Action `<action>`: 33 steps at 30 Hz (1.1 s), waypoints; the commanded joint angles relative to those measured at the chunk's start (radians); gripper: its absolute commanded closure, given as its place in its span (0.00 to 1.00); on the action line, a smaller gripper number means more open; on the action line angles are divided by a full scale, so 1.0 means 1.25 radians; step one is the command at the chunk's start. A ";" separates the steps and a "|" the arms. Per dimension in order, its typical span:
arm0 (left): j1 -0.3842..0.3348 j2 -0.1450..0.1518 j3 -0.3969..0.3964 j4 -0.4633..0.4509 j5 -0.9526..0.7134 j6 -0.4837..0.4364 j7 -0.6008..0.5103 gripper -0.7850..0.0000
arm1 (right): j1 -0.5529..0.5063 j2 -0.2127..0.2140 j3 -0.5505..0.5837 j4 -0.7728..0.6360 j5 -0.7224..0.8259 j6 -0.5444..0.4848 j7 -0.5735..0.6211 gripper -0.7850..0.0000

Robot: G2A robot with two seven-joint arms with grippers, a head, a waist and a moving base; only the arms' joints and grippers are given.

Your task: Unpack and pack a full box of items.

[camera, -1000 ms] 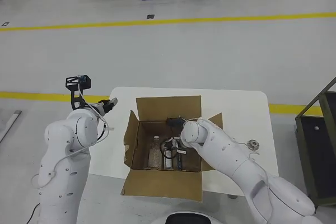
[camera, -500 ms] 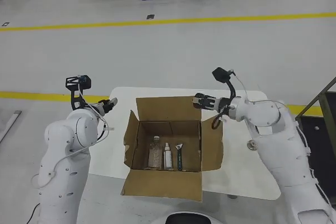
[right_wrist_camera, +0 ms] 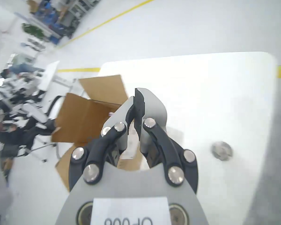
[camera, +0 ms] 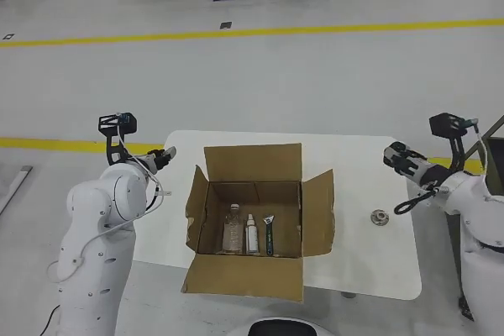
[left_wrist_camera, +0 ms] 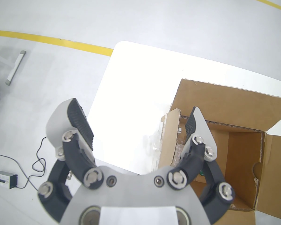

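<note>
Box (camera: 252,161) just beside open left pincer (left_wrist_camera: 133,108); right pincer (right_wrist_camera: 135,94), seemingly closed empty, well apart.

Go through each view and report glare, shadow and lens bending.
Left wrist view: the table is blown out to flat white beside the box, and the yellow floor line bows. Right wrist view: the table glares white too, yet the round metal part reads clearly. Top view: even light, floor lines nearly straight; the box's inside is shaded, its bottle visible.

box (camera: 244,275) open (flaps out) | bottle (camera: 230,228), dark tool (camera: 269,233) inside | round part (camera: 380,217) on table (camera: 353,164)
</note>
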 commanded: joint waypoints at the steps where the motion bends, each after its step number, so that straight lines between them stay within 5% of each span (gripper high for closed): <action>1: 0.000 0.000 0.000 0.000 0.000 0.000 0.000 0.00 | -0.006 0.011 0.004 -0.003 -0.166 -0.008 0.061 1.00; 8: 0.000 0.000 0.000 0.000 0.000 0.000 0.000 0.00 | 0.063 0.036 -0.096 0.114 -0.511 -0.096 0.323 1.00; 11: 0.000 0.000 0.000 0.000 0.000 0.000 0.000 0.00 | 0.102 0.034 -0.148 0.188 -0.525 -0.114 0.368 1.00; 17: 0.000 0.000 0.000 0.000 0.000 0.000 0.000 0.00 | 0.148 0.023 -0.200 0.320 -0.437 -0.118 0.336 0.99; 23: 0.000 0.000 0.000 0.000 0.000 0.000 0.000 0.00 | 0.179 0.012 -0.249 0.460 -0.383 -0.117 0.239 0.78; 33: 0.000 0.000 0.000 0.000 0.000 0.000 0.000 0.00 | 0.258 -0.005 -0.332 0.641 -0.381 -0.133 0.149 0.69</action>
